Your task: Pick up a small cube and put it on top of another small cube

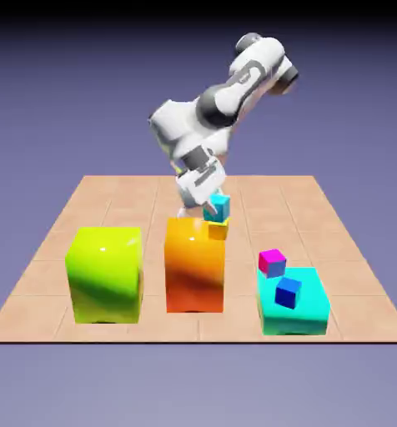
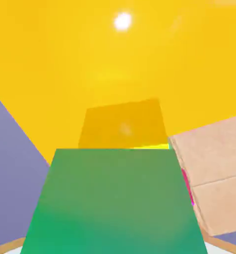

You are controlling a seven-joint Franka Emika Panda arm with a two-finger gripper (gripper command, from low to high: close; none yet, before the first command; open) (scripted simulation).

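Observation:
My gripper (image 1: 212, 203) is shut on the small cyan cube (image 1: 221, 206) and holds it in the air. Right below it, a small orange cube (image 1: 218, 231) sits on the right rear corner of a tall orange block (image 1: 193, 271). In the hand view the held cube (image 2: 115, 203) looks greenish and fills the bottom, hiding my fingertips. Just beyond it lies the small orange cube (image 2: 122, 124) on the orange block's top (image 2: 90, 54). Whether the two small cubes touch cannot be told.
A large yellow-green block (image 1: 106, 273) stands at the exterior view's left. At the right, a large cyan block (image 1: 310, 313) carries a small dark-blue cube (image 1: 288, 292), with a small magenta cube (image 1: 272, 262) at its back corner. The tan tiled table (image 2: 214, 163) shows to the right in the hand view.

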